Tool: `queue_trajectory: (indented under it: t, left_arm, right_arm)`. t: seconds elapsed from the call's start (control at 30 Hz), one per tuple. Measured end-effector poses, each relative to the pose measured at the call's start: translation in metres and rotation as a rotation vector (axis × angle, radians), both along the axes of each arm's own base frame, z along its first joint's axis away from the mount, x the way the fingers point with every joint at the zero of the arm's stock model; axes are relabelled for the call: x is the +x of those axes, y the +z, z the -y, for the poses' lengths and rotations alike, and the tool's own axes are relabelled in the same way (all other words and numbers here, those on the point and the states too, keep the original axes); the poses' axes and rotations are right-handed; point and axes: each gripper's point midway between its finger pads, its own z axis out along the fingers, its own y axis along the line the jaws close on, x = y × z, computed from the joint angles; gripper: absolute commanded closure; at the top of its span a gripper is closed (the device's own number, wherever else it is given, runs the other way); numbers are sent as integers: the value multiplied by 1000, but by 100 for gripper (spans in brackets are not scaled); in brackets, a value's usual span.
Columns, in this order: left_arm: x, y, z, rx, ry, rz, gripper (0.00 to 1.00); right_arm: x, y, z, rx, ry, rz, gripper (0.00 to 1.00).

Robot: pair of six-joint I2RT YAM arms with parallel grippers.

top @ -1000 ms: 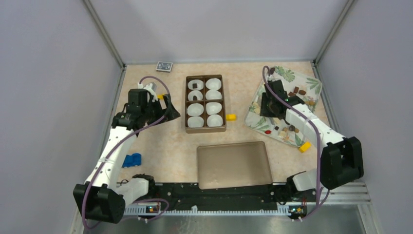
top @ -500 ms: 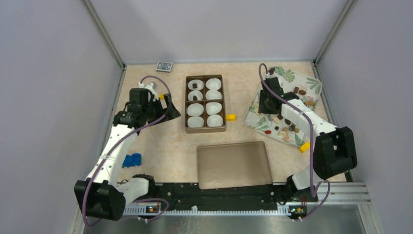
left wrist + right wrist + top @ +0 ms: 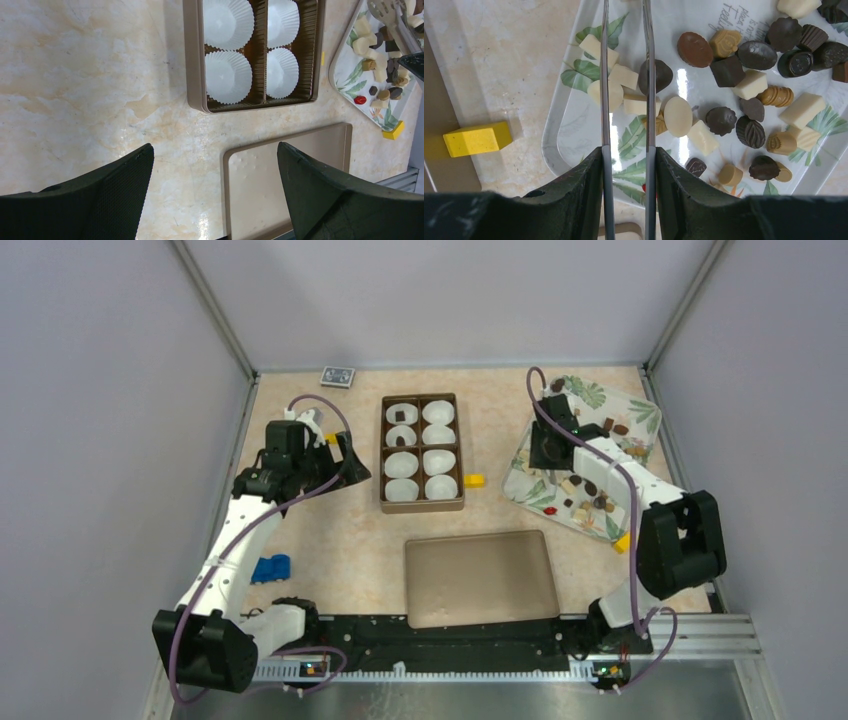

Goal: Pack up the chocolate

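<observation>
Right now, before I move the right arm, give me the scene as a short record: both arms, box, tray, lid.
left gripper: jaws wide open, empty, above the table beside the box
right gripper: shut on tongs, over the tray
tongs: tips out of the wrist view; load cannot be told
chocolate: mostly loose on the tray
box: eight paper cups; one dark piece in each of the two far-left cups
lid: off, flat on the table, nearer the arms than the box

Eight paper cups (image 3: 440,459), one tray (image 3: 596,396)
</observation>
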Motion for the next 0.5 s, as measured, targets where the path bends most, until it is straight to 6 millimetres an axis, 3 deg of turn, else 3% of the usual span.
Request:
queue_trajectory:
  t: [0.3, 0.5]
  left_arm:
    - [0, 0, -1, 3, 2, 0, 4]
    - [0, 0, -1, 6, -1, 2, 4]
  right_arm:
    - [9, -13, -2, -18, 7, -27, 68]
    - [12, -11, -1, -29, 6, -15, 88]
